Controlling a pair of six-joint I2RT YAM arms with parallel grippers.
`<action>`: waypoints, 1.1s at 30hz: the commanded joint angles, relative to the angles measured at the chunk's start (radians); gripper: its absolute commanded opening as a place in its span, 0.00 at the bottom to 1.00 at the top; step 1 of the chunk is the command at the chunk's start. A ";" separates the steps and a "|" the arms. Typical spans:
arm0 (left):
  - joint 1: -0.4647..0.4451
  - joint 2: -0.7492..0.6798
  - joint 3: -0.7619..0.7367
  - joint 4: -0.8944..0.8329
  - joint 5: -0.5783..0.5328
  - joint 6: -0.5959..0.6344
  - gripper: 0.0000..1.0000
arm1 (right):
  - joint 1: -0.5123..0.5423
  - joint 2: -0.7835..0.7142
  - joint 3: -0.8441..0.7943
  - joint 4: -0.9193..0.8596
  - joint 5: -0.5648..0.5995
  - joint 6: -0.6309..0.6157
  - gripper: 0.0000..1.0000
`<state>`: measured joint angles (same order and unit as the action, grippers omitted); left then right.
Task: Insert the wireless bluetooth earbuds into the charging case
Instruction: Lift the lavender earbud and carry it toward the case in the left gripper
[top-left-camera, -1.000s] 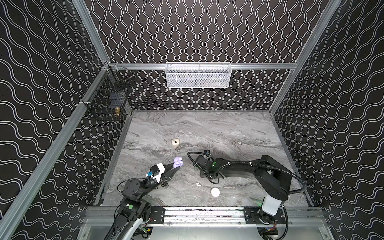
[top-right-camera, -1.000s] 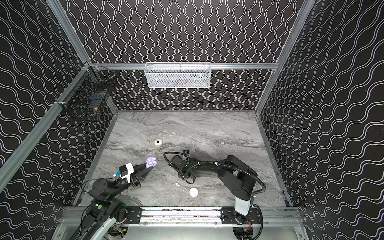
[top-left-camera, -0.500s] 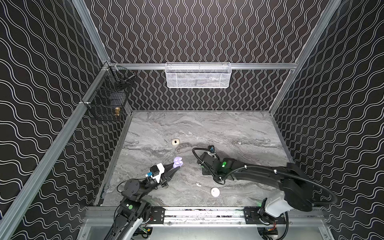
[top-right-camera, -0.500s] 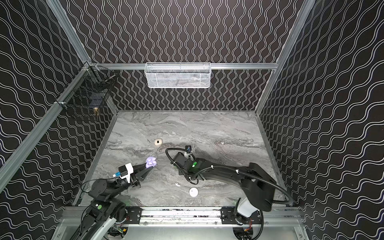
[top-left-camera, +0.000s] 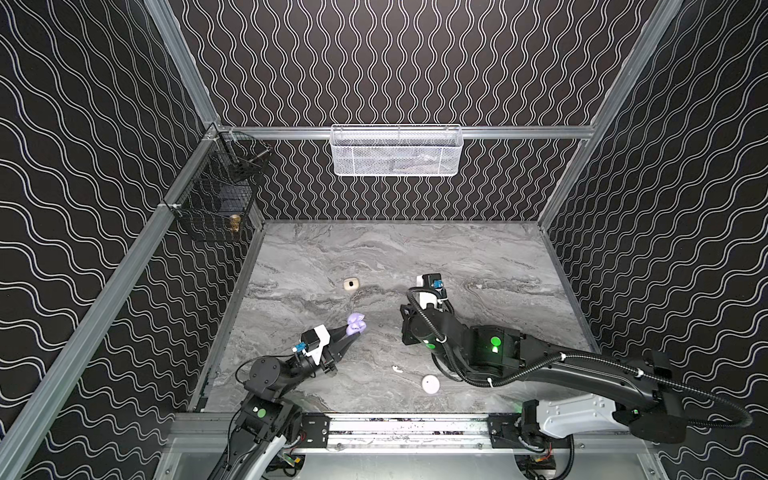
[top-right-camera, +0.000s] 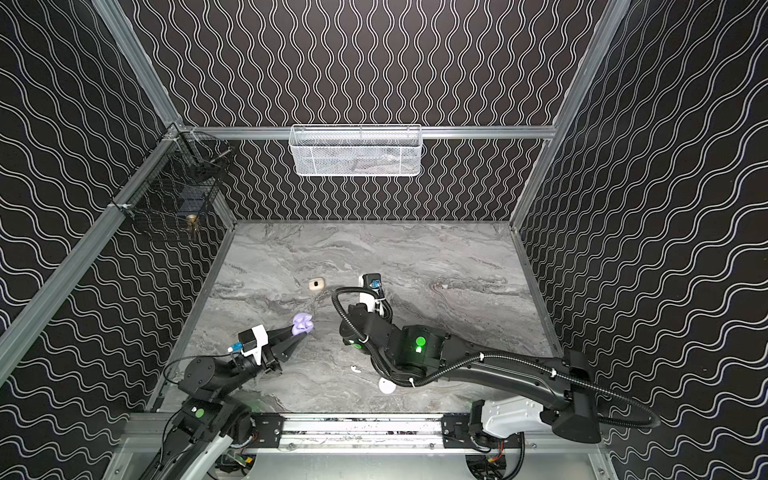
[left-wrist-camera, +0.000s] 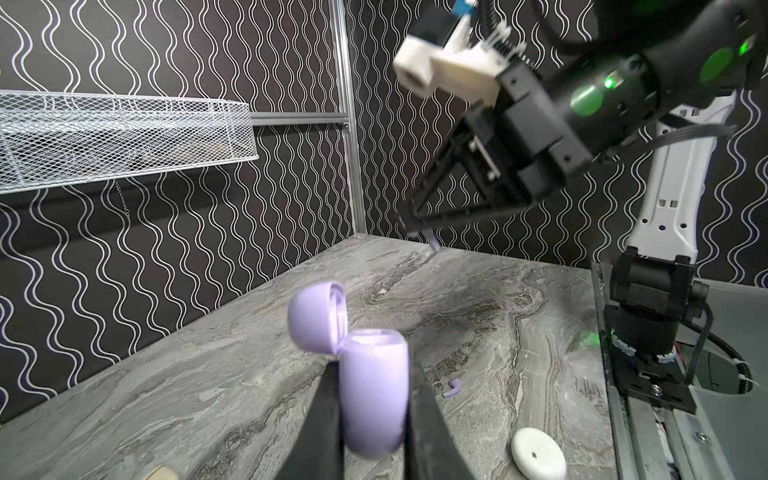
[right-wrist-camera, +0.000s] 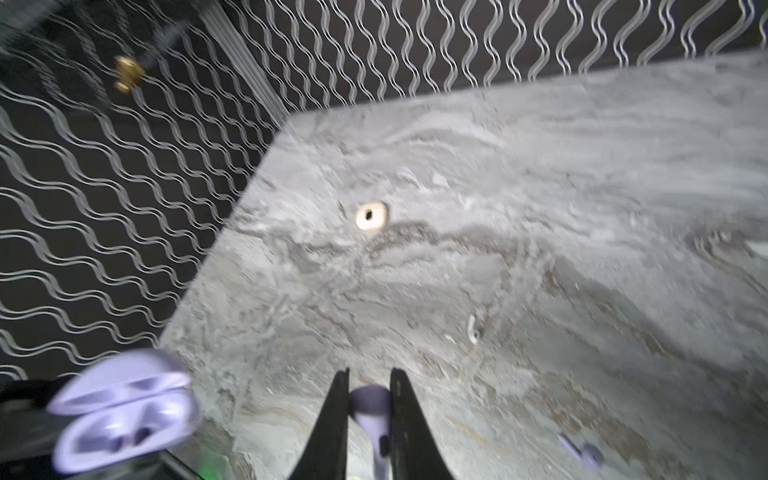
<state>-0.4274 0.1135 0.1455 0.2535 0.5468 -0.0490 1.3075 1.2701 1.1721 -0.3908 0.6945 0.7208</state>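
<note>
The left arm is raised from its base at the front rail, forearm stretched forward and inward. The left pincer (top-left-camera: 352, 332) is clenched on the body of the lavender charging case (top-left-camera: 356, 325), holding it upright with the lid swung open. The right arm reaches far in from its own base, its long link running high over the surface (top-left-camera: 436, 249), elbow bent and wrist tipped slightly, so the right pincer (right-wrist-camera: 370, 376) slants shallowly downward. It hangs beside the left pincer, clearly apart from it. Its fingers (right-wrist-camera: 338, 415) are closed on a lavender earbud (right-wrist-camera: 370, 409), part of which pokes out past the tips. A second lavender earbud (right-wrist-camera: 582, 455) lies on the surface near the right pincer, on the side away from the left pincer. A white earbud (right-wrist-camera: 472, 328) lies just ahead of the right pincer's tips, and a cream case (right-wrist-camera: 371, 215) lies farther ahead. A white case (top-left-camera: 430, 384) sits behind the right pincer, toward the rail.
</note>
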 joint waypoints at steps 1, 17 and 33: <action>-0.001 -0.004 0.002 0.042 0.001 0.017 0.00 | 0.032 -0.016 -0.002 0.193 0.020 -0.073 0.09; 0.000 -0.071 0.015 0.037 -0.027 0.011 0.00 | 0.125 0.102 -0.056 0.687 -0.068 -0.203 0.08; 0.000 -0.084 0.035 0.012 -0.038 0.005 0.00 | 0.134 0.177 -0.082 0.839 -0.087 -0.195 0.05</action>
<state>-0.4274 0.0288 0.1703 0.2550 0.5129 -0.0467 1.4399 1.4395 1.0817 0.3962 0.6109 0.5266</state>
